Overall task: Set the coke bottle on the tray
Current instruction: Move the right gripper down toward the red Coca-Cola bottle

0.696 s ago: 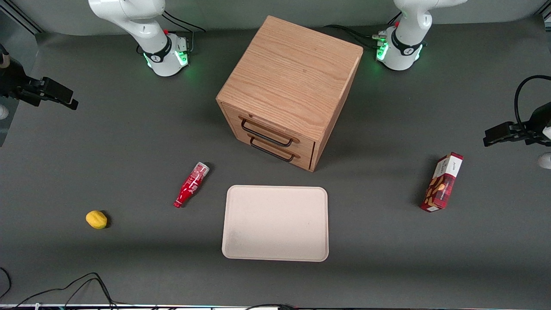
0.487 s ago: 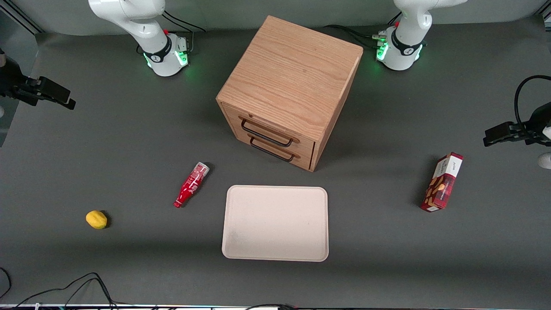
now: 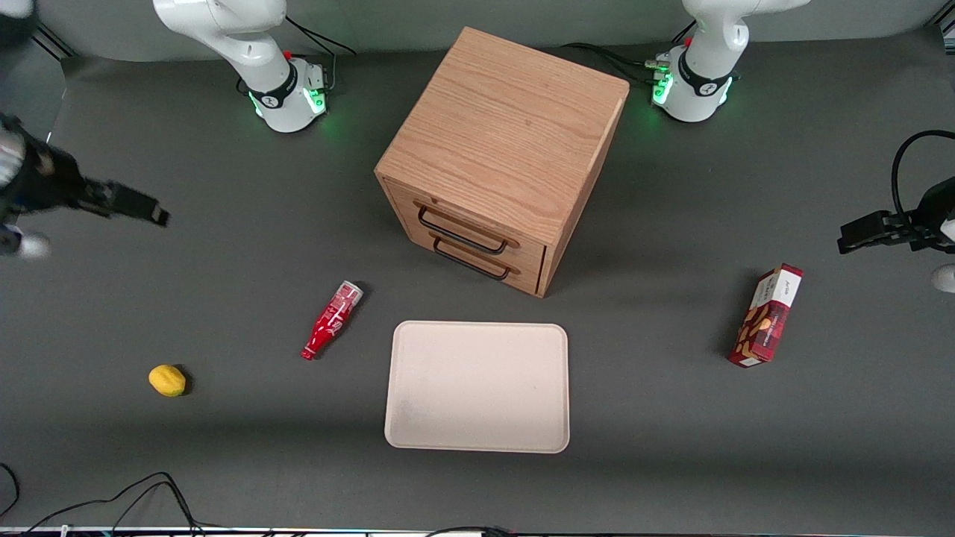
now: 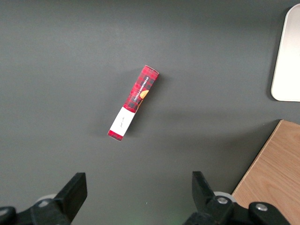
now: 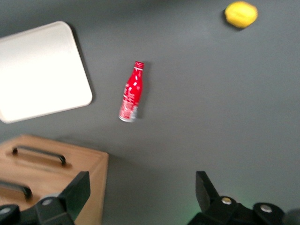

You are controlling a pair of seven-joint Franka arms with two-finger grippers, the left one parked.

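Coke bottle (image 3: 333,318) lies flat on the dark table (image 3: 224,447), just beside the tray (image 3: 477,386) but not touching it, and nearer the front camera than the wooden drawer cabinet (image 3: 501,153). Its red cap points toward the front camera.

Up in the air, toward the working arm's end of the table, hangs the gripper (image 3: 153,212), well apart from the bottle. Its two fingers are spread wide and it holds nothing.

To do this well, I think it should come down over the middle of the bottle, with one finger on each long side. A round bottle could roll away.

White writing runs along the bottle, but I cannot read it.
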